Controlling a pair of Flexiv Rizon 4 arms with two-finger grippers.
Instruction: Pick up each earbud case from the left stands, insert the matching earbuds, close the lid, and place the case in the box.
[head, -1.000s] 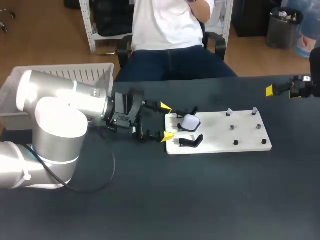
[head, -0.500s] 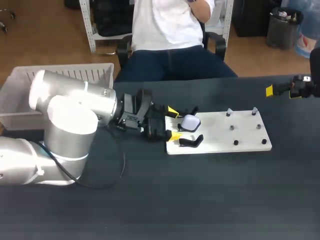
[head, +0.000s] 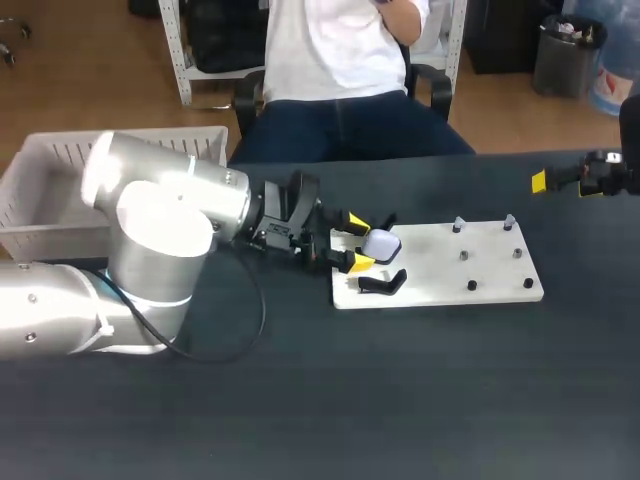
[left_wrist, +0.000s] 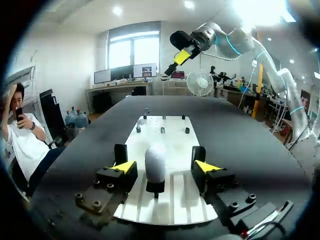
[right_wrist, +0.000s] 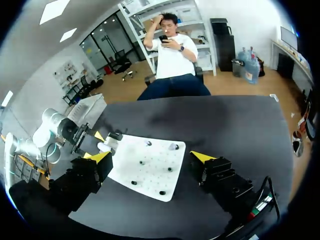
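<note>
The box (head: 40, 190) sits at the tabletop's far left corner. The left gripper (head: 358, 241) is at the board's (head: 450, 270) left edge. Its fingers are apart, one on each side of the case (head: 381, 243), with a gap showing on both sides. The case stands upright on its stand (left_wrist: 155, 187), long axis vertical and level with the tips, so a slight advance and a squeeze should take it. The right gripper (right_wrist: 149, 157), fingers also apart, hangs at the tabletop's far right edge, well apart from the case. The left arm is far nearer.
</note>
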